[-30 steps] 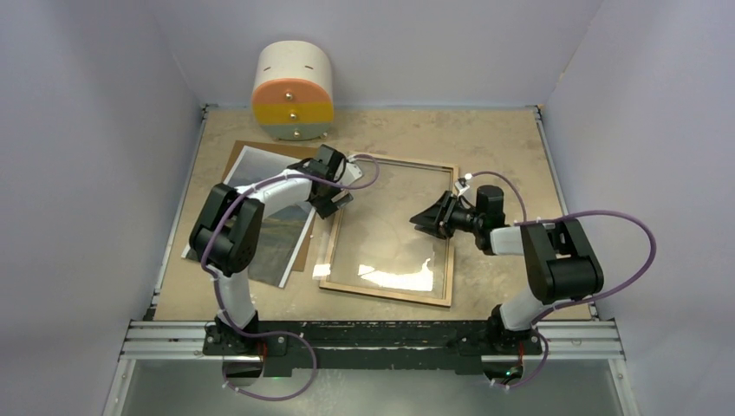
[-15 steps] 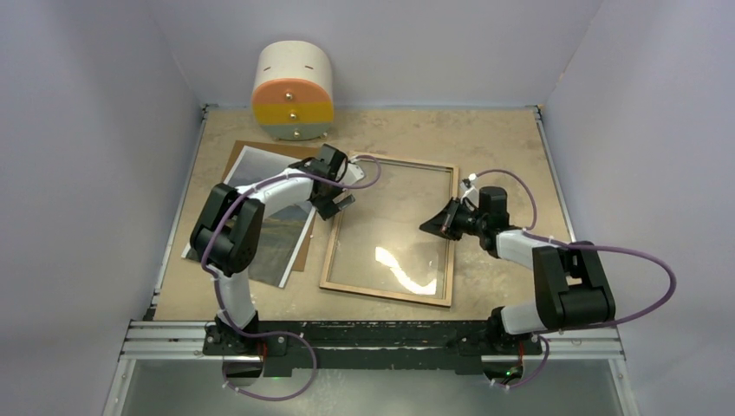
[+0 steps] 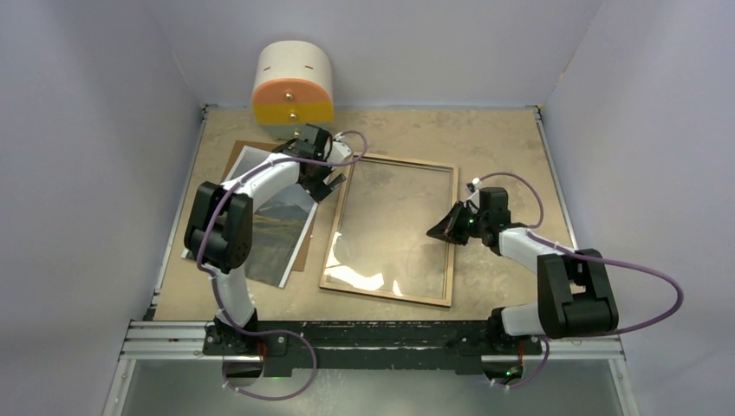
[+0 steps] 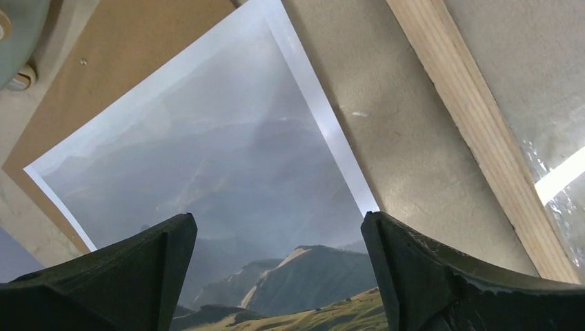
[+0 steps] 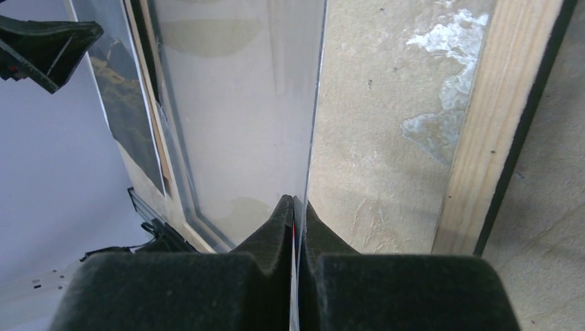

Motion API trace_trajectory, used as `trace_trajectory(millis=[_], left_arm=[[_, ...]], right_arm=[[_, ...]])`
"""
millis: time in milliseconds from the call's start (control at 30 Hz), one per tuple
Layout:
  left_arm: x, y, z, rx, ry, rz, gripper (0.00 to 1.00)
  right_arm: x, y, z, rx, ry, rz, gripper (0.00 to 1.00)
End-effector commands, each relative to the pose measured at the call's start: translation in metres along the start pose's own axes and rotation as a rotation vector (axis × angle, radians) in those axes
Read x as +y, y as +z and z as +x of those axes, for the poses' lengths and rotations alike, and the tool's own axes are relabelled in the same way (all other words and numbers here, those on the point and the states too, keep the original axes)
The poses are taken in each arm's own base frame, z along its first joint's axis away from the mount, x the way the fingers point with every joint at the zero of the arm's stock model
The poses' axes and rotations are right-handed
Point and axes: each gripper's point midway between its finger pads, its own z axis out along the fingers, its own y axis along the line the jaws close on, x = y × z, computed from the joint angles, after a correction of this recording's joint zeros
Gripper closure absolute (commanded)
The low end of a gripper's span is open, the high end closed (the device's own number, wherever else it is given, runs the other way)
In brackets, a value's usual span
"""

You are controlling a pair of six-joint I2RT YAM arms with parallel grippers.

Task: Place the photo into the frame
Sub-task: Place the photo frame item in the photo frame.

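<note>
The left gripper [image 4: 276, 227] gapes over the right edge of the photo [image 4: 207, 158], upper left; the right gripper [image 5: 296, 207] pinches the glass pane [image 5: 234, 103] edge inside the frame [image 5: 497, 103], centre.

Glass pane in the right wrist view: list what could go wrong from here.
1. The right gripper pinches the glass pane by its thin edge alone. The pane might slip out and drop onto the frame, or crack under the grip.
2. The left gripper hangs open over the photo, which lies flat on the backing board. Closing there might crease the glossy sheet instead of lifting it.
</note>
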Motion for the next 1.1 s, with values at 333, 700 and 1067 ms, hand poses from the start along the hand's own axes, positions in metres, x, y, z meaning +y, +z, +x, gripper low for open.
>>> trace_trajectory(millis=[333,700,1067], left_arm=[[-0.019,0.006,-0.002,-0.013,-0.022,0.071,0.00],[-0.030,0.032,0.013,0.029,-0.016,0.080,0.00],[-0.050,0.029,0.017,0.008,-0.018,0.169,0.01]], right_arm=[[0.026,-0.008,-0.020,-0.085,-0.108,-0.102,1.00],[0.054,-0.015,-0.009,-0.047,-0.163,-0.285,1.00],[0.061,-0.016,-0.006,-0.038,-0.149,-0.334,1.00]])
